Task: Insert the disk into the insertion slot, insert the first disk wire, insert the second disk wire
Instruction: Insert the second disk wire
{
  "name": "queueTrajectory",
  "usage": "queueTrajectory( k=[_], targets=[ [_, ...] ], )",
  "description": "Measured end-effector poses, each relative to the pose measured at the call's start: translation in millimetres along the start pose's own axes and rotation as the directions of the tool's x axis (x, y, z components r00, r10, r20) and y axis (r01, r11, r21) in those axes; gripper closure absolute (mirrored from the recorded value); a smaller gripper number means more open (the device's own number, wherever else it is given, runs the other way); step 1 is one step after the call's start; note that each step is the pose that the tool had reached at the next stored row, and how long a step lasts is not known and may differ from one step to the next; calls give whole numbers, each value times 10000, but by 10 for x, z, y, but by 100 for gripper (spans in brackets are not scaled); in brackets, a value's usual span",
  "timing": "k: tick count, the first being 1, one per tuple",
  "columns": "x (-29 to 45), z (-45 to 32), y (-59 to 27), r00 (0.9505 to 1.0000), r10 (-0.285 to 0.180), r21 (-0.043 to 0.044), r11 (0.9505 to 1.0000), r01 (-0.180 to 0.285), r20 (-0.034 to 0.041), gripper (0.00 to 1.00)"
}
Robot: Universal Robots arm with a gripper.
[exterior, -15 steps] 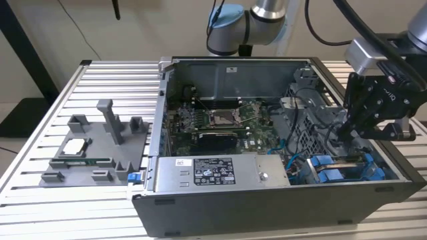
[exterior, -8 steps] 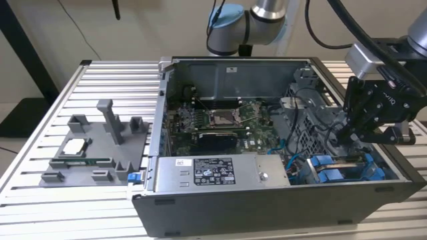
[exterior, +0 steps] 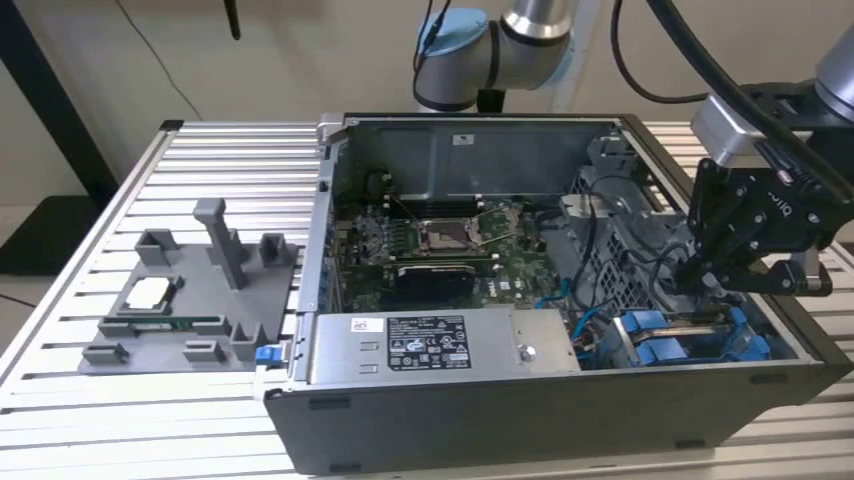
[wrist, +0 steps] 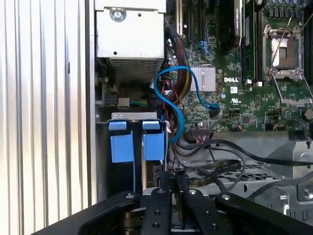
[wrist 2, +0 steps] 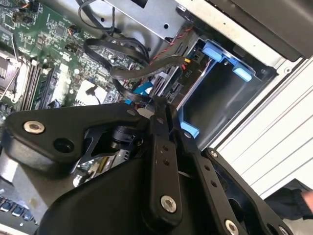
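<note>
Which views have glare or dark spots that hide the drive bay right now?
Second wrist view: the insertion slot is shadowed inside, and the aluminium table beside it glares white. First wrist view: bright table slats, and the gripper looms dark in front. Exterior view: even light.

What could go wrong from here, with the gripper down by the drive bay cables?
1. Black cables loop right beside the gripper; the fingers could snag or pinch one.
2. The blue data cable arcs next to the blue clips of the insertion slot, so any shift may drag it across the bay.
3. The gripper sits close to the case wall; contact seems possible.
</note>
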State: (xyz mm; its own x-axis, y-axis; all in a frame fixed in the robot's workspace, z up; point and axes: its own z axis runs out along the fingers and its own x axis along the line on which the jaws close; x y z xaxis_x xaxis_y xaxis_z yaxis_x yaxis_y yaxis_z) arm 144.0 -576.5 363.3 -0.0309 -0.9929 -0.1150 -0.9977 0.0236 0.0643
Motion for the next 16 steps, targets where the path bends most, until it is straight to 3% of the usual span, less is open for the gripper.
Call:
queueTrajectory(
  k=[11, 16],
  targets=[
    [11, 44, -29, 10000, 1, 1, 10000, -1, -33, 84],
    [34, 65, -60, 9999, 9, 5, 10000, -9, -147, 84]
  ],
)
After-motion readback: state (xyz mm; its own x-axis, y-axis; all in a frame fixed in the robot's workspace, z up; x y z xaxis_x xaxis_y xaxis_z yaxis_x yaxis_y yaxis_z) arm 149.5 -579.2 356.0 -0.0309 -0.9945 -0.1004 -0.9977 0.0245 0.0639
